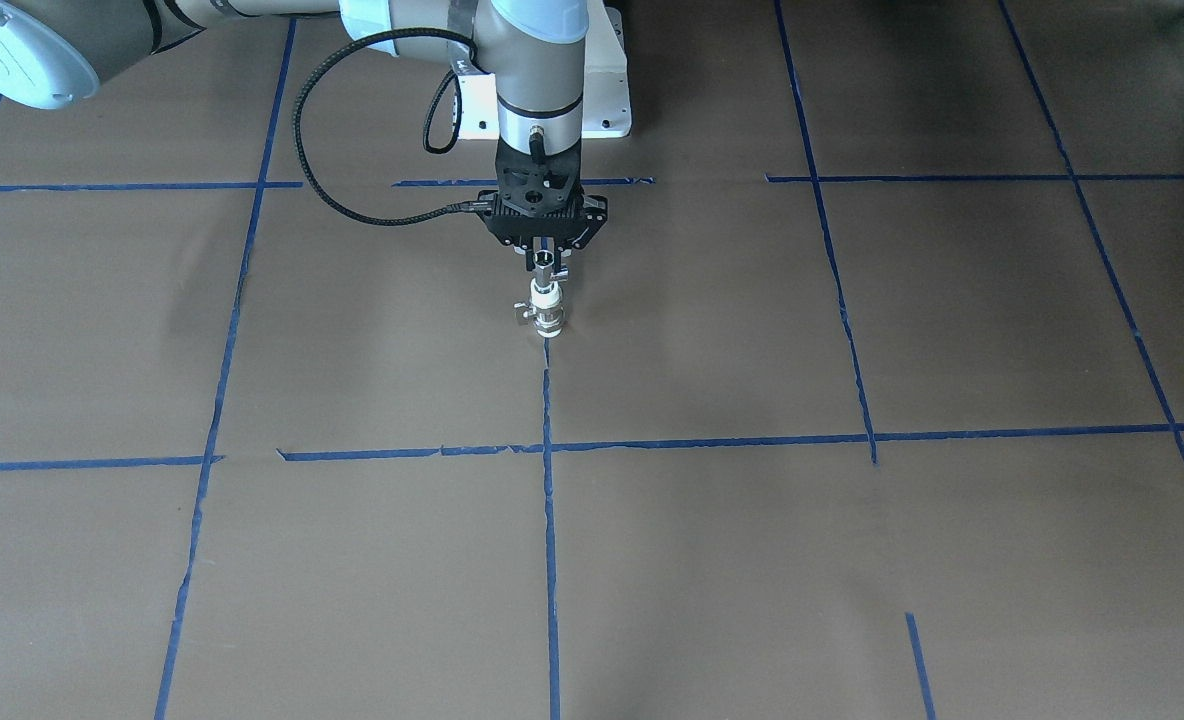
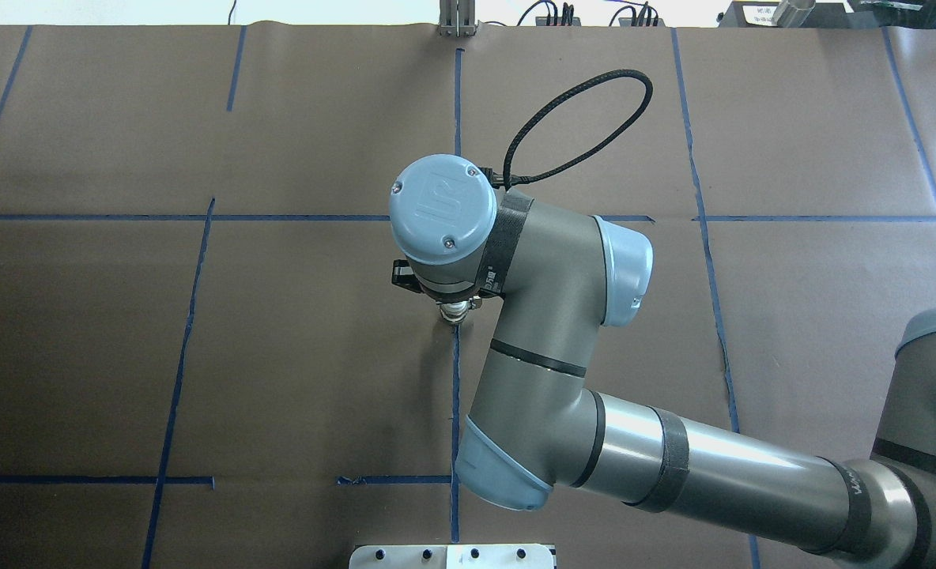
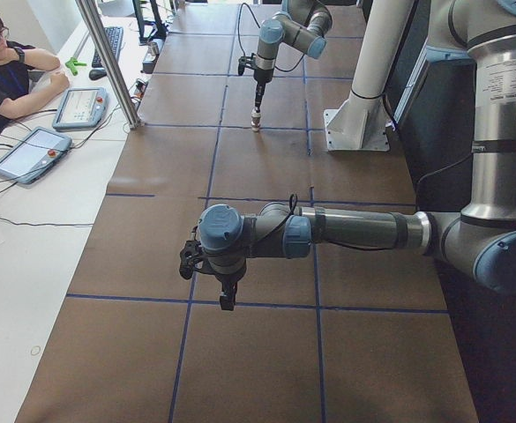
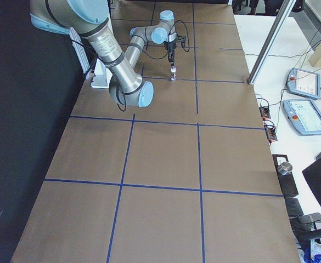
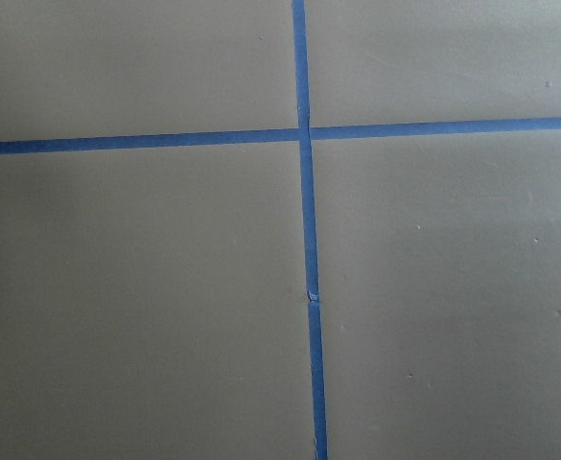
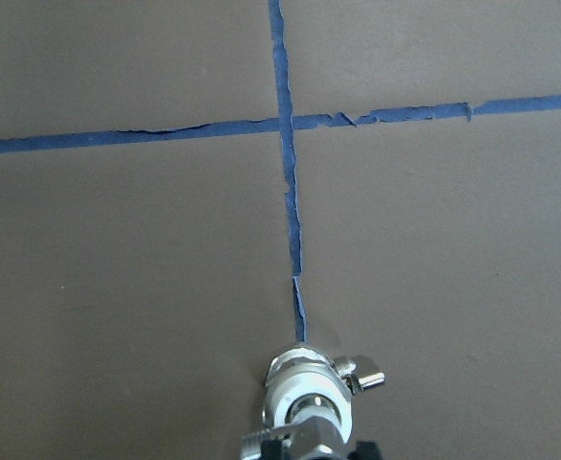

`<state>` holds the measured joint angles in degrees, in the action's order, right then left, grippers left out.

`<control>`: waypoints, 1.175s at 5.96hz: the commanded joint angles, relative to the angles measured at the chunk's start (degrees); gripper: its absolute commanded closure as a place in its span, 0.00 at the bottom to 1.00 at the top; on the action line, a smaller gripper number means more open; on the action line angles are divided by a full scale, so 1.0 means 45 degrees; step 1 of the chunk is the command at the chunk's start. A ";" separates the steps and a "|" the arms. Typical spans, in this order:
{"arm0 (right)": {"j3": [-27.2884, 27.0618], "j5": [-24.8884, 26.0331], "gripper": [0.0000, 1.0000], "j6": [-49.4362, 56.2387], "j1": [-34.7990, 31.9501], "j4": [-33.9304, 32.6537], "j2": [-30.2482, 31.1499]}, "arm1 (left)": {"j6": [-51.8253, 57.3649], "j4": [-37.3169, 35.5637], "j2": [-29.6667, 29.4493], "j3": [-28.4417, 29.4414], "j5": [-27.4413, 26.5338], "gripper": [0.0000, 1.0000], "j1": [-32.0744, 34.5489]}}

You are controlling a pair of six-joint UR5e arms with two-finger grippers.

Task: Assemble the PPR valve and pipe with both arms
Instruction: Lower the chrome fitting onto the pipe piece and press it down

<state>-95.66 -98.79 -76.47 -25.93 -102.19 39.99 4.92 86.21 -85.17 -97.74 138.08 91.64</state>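
Note:
The white PPR valve point(image 1: 546, 312) stands upright on the brown table, on a blue tape line, its side stub pointing to the view's left. The small silver pipe point(image 1: 546, 259) sits on the valve's top end. My right gripper point(image 1: 546, 264) points straight down and is shut on the pipe. The right wrist view shows the valve point(image 6: 301, 383) from above at the bottom edge. In the overhead view the wrist hides most of the valve point(image 2: 454, 314). My left gripper point(image 3: 228, 298) hangs over bare table far from the parts; I cannot tell whether it is open.
The white pedestal point(image 1: 607, 95) stands just behind the right gripper. In the exterior left view an operator point(image 3: 2, 62) sits at a side bench with tablets point(image 3: 30, 154), and a metal post point(image 3: 108, 62) stands at the table's edge. Blue tape lines grid the table.

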 commanded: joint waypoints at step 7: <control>-0.0012 0.0000 0.00 -0.0039 0.0000 0.0014 -0.0020 | -0.0019 0.0002 -0.0019 -0.0018 0.0000 0.00 0.0006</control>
<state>-95.60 -98.79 -76.64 -25.93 -102.13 39.90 4.84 86.22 -85.23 -97.80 138.07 91.64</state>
